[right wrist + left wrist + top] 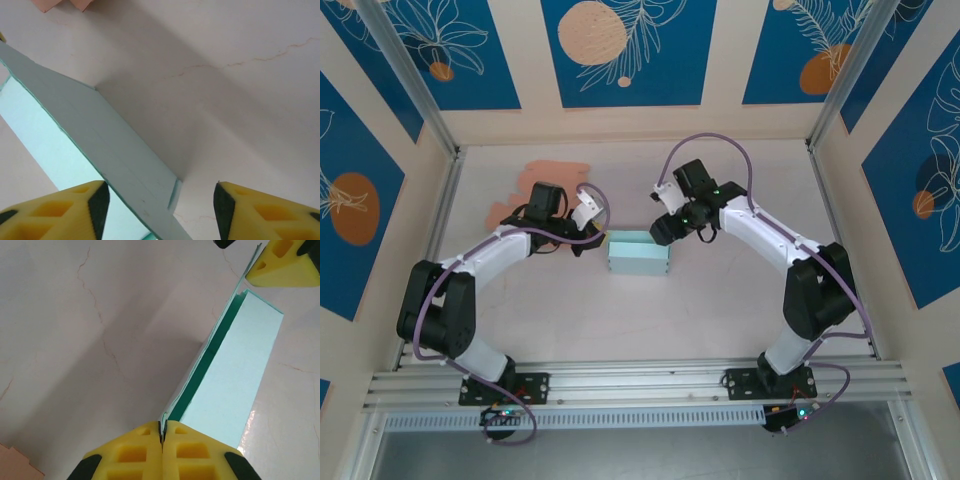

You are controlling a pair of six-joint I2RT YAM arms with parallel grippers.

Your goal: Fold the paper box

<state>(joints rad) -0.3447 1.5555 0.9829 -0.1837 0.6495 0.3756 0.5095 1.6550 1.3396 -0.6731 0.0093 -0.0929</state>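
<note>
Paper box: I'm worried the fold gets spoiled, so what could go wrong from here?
The left jaws pinch only a thin wall edge of the paper box, so a pull could tear or crease it. The right jaws stand open around the other end of the same wall; closing off-line could crush it or skew the box.

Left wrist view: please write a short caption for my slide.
Left tool pinching the near wall of the teal paper box on the pale table.
</note>
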